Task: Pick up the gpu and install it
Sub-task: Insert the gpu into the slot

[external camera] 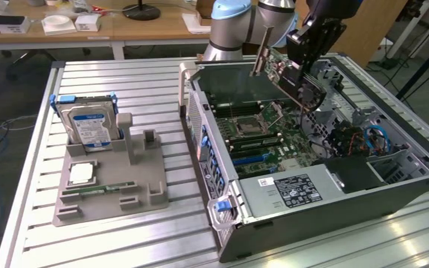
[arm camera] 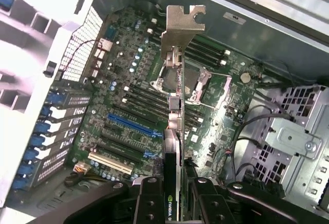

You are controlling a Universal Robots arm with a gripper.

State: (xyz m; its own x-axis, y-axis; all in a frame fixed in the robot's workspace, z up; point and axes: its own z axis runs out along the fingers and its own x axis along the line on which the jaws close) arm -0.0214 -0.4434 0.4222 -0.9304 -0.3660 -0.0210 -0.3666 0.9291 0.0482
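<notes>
toward the upper right of the exterior view, the gripper (external camera: pixel 305 62) is clenching the gpu (external camera: pixel 283 71) between its two fingers, grasping the card by one end. the gpu is hanging tilted over the open computer case (external camera: pixel 363 207), with its silver bracket (external camera: pixel 259 53) pointing up and away from the fingers. from the wrist, the gripper (arm camera: pixel 172 206) is pinching the gpu (arm camera: pixel 174 131) edge-on, with the bracket (arm camera: pixel 184 26) at the far end and the motherboard (arm camera: pixel 123 90) lying beneath.

the case is lying on its side, holding the motherboard (external camera: pixel 263 139) across its middle, a labelled power supply (external camera: pixel 289 190) toward the lower centre of the frame, and blue cables (external camera: pixel 379 137) at the exterior view's right.

well apart, at the exterior view's left, a grey holder (external camera: pixel 110 204) is sitting on the slatted metal table (external camera: pixel 125 72). it is carrying a hard drive (external camera: pixel 91 125) standing upright in its upper slot, a processor chip (external camera: pixel 80 173) lying flat below that, and a green memory stick (external camera: pixel 99 190) resting in a groove.
</notes>
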